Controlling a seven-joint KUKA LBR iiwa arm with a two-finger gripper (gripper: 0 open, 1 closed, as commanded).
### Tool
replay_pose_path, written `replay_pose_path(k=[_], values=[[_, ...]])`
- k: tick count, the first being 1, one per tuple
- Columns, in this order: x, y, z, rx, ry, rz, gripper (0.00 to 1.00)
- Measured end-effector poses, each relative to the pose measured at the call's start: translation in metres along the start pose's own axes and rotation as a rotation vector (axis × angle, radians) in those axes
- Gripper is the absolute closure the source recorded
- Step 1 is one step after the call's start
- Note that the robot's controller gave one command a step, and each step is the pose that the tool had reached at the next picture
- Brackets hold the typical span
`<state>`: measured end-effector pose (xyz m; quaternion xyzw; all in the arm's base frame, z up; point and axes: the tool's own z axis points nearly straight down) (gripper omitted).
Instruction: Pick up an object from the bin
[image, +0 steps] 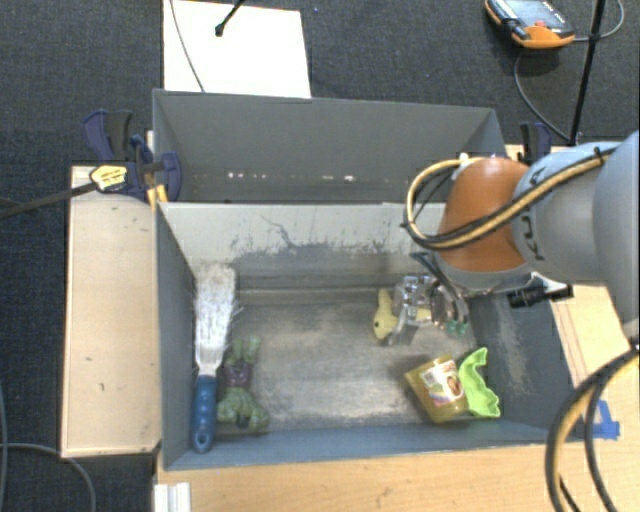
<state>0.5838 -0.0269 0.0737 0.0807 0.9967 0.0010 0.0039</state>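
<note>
In the camera view, the floor of the grey metal bin (330, 375) was read as a clock face, with 12 at the far wall. The arm (590, 215) came in from 3 o'clock, its wrist under an orange cover (482, 215) with dark and yellow cables (440, 235) looped round it. The gripper (410, 318) hung low over the floor at about 2 o'clock, close to the foot of the far wall.

Just beside the gripper, at its 9 o'clock, lay 1 small pale yellow thing (385, 320), rounded and lumpy; its kind could not be made out. It seemed to touch the metal tip, but whether it was pinched there could not be told. Nor could it be told whether the pincer was spread or pressed together.

At 4 o'clock on the floor, apart from the gripper, lay 1 gold-coloured packet (437, 388) with a printed face. A bright green moulded thing lay against the packet's 3 o'clock side.

Well apart, along the wall at 9 o'clock, lay 1 brush (214, 310). Its pale bristles pointed to 12 and its blue handle ran down to the corner at 7 o'clock. A green figure (240, 395) with a purple middle lay just beside that handle, at about 8 o'clock.
</note>
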Motion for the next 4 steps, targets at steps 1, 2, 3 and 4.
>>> replay_pose_path(k=[1,2,3,4], values=[[0.000,0.000,0.000,0.000,0.000,-0.001,1.00],[0.011,-0.008,-0.051,0.003,0.011,-0.013,1.00],[0.061,-0.011,-0.116,0.003,0.013,-0.004,1.00],[0.015,-0.007,-0.162,0.002,0.007,-0.014,1.00]])
